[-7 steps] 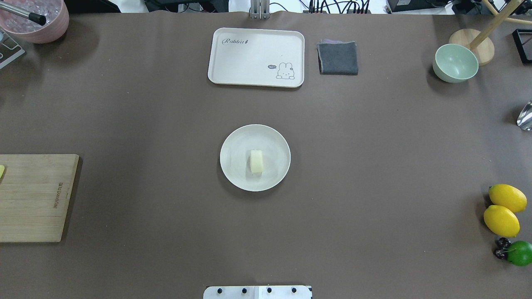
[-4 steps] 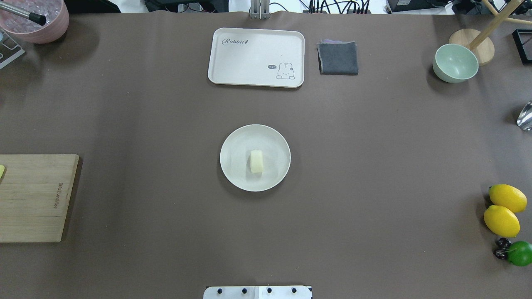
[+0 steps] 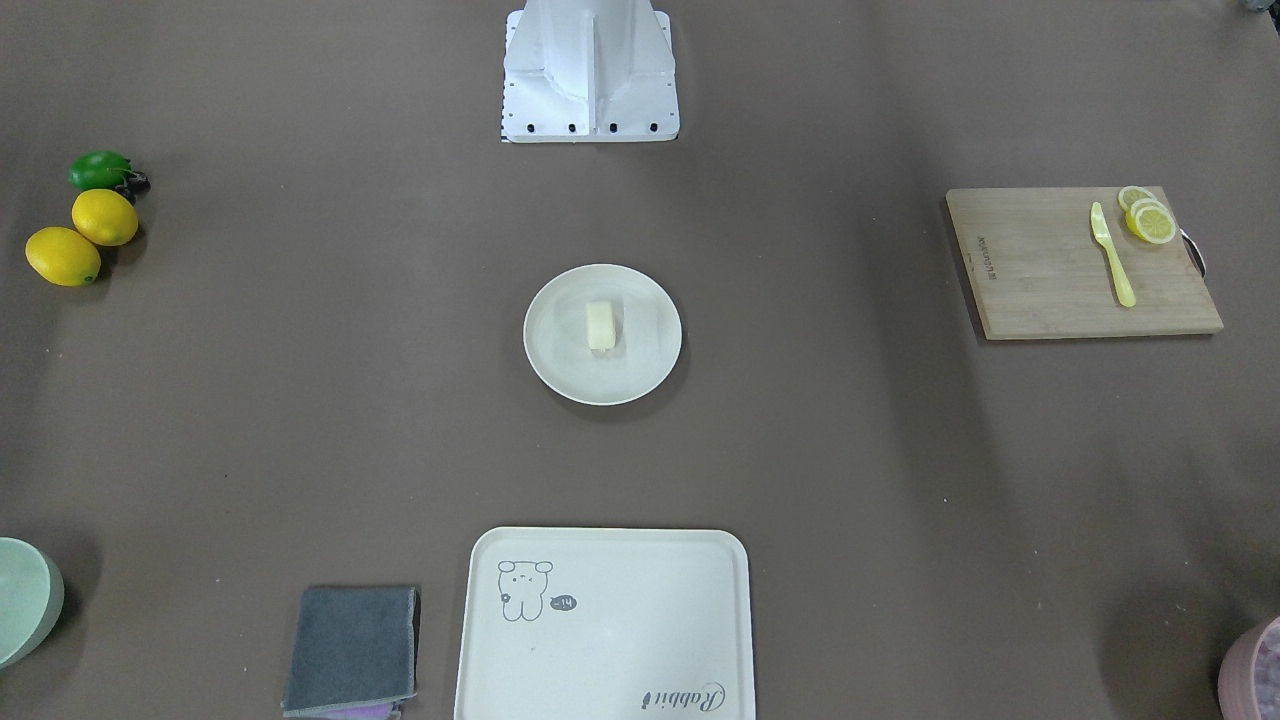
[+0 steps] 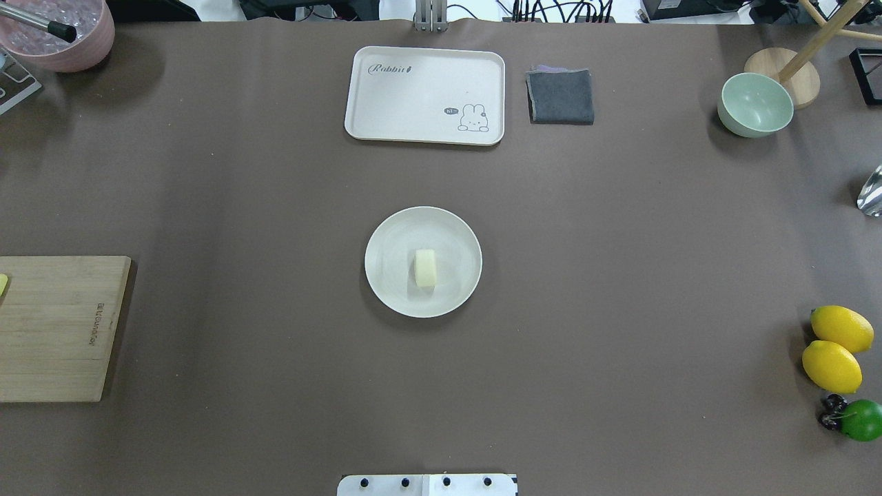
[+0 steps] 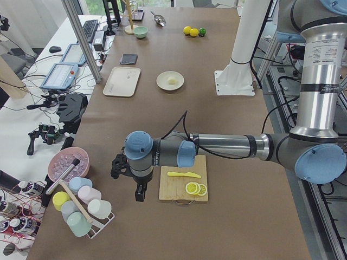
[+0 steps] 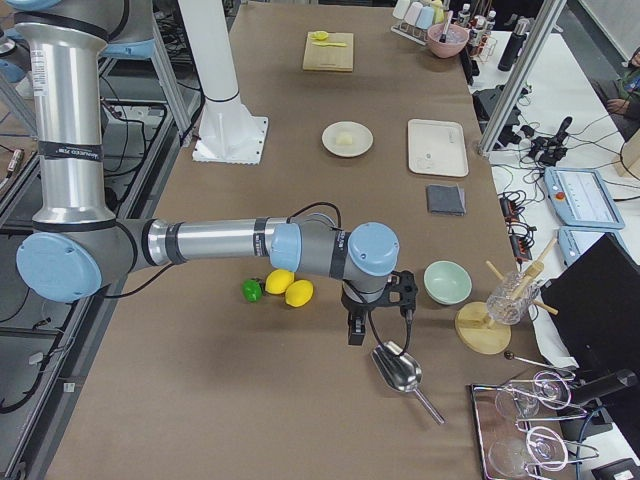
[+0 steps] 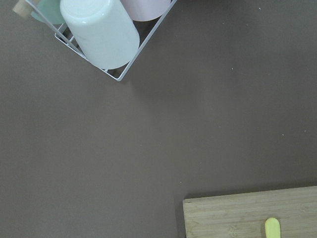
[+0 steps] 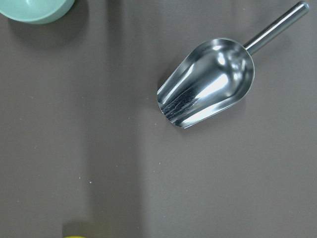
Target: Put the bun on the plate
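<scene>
The pale cream bun (image 4: 425, 268) lies near the middle of the round cream-white plate (image 4: 390, 234) at the table's centre, also seen from the front as bun (image 3: 599, 326) on plate (image 3: 560, 365). Neither arm is near it. My left gripper (image 5: 139, 194) hangs over the table's left end, between the cup rack and the cutting board. My right gripper (image 6: 352, 335) hangs over the right end, next to the lemons and the scoop. Both show only in the side views, so I cannot tell whether they are open or shut.
A rabbit tray (image 4: 424, 94) and grey cloth (image 4: 560, 96) lie at the far edge. A green bowl (image 4: 755, 104), lemons (image 4: 832, 366) and a lime (image 4: 862, 419) sit right, with a metal scoop (image 8: 208, 82). Left are the cutting board (image 3: 1050, 265) with lemon slices (image 3: 1148, 219) and a cup rack (image 7: 101, 32).
</scene>
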Motion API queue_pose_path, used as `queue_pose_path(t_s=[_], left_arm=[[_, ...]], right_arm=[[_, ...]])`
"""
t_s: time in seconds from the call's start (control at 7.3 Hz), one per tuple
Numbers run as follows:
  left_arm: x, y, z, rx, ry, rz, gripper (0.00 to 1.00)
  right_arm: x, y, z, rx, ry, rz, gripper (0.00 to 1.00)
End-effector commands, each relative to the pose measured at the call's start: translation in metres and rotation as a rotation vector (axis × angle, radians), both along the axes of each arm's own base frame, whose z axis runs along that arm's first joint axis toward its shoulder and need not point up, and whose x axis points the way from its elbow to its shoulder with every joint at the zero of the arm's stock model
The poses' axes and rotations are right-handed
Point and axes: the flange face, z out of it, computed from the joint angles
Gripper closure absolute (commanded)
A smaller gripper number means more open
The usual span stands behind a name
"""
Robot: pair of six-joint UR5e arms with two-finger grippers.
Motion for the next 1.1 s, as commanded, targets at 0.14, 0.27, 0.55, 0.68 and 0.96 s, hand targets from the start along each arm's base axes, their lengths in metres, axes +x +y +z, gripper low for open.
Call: queue_pose_path(t_s=[0.14,0.27,0.55,0.68,0.96], left_arm=[[0.000,-0.001,-0.001,0.003,0.001,0.001,0.02],[-0.001,-0.001,-0.005,0.011,0.004,-0.001,0.02],[-0.001,-0.004,-0.009,0.019,0.003,-0.001,0.02],[-0.001,-0.006,-0.012,0.024,0.003,-0.002,0.02],[0.000,-0.007,-0.015,0.028,0.005,-0.002,0.02]], right_arm=[[-0.001,-0.010,0.001,0.000,0.006,-0.003,0.00],[0.000,-0.009,0.005,-0.008,0.009,-0.004,0.00],[-0.001,-0.006,0.008,-0.014,0.009,-0.004,0.00],[-0.001,-0.004,0.010,-0.017,0.005,-0.004,0.00],[-0.001,-0.003,0.011,-0.020,0.002,-0.003,0.00]])
